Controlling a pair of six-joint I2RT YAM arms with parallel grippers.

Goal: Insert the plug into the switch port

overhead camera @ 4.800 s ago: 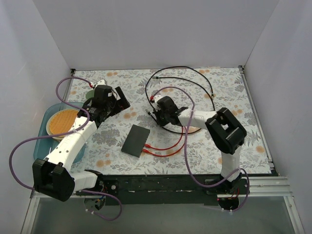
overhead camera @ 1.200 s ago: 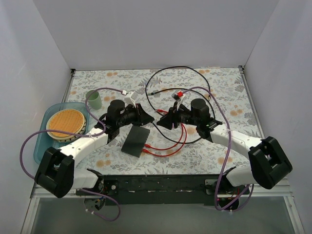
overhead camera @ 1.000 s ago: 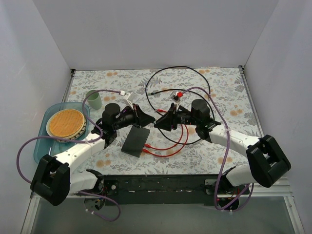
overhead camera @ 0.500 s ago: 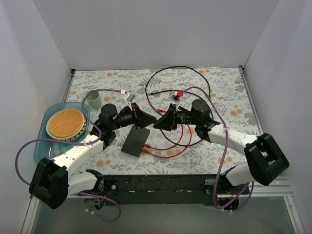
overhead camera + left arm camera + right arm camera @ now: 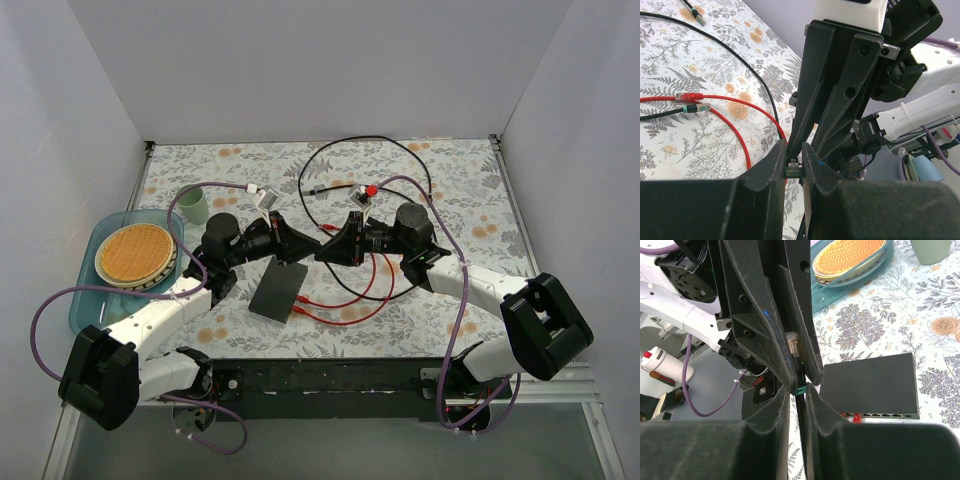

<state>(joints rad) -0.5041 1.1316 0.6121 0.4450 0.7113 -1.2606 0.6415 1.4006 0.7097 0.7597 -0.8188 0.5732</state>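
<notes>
1. Two robot arms reach inward over a floral-patterned table [image 5: 460, 200], and their tips meet nose to nose near the middle.
2. The left fingers [image 5: 772, 167] are closed on the plug [image 5: 791, 171], a small clear connector, and hold it off the table.
3. The right fingers [image 5: 813, 402] stand narrowly on either side of the black cable [image 5: 799, 402] just behind the plug, at a teal band. It cannot be told whether they press on it.
4. The switch [image 5: 278, 288] is a flat black box lying on the table, just below and in front of the meeting point, slightly toward the left arm. The plug is above the table near the switch's far corner and not in any socket.
5. In the right wrist view, a row of small sockets runs along one long edge of the switch, with a red connector at that row.
6. A red cable [image 5: 345, 302] loops on the table beside the switch.
7. At the far left, a round woven tan plate [image 5: 132, 252] rests in a blue tray [image 5: 88, 305], with a pale green cup [image 5: 193, 206] just behind them.
</notes>
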